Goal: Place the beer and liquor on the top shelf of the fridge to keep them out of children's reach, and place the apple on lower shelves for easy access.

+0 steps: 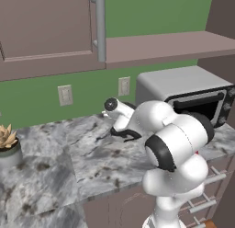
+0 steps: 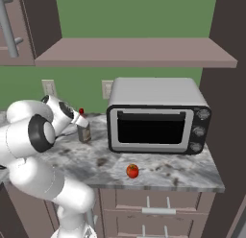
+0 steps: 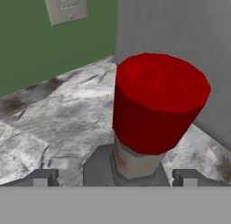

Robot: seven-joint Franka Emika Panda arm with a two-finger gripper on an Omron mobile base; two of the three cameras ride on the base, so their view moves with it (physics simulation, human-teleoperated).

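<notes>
The hand view is looking down at a slant onto the liquor (image 3: 155, 110): its red cap is sitting large in the middle, with the grey shoulders below it and the two finger tips of the gripper (image 3: 115, 178) standing wide apart, one on either side of the bottle and touching nothing. That closeness is not showing from the left base camera. In the right base view the liquor (image 2: 83, 130) is standing upright on the marble counter (image 2: 158, 172), just beside the left wall of the grey microwave (image 2: 156, 114), with the white hand sitting over its top (the fingers themselves are hidden there behind the wrist). The left base view is showing a small potted succulent (image 1: 8, 142) at the counter's far left, well apart from the arm; the bottle is lying hidden behind the arm there.

The apple (image 2: 132, 171) is resting near the counter's front edge, in front of the microwave door and well apart from the bottle. Open marble is lying to the left of the bottle, while the microwave wall is crowding its right and the green wall, with its outlets (image 2: 48, 87), is standing behind.
</notes>
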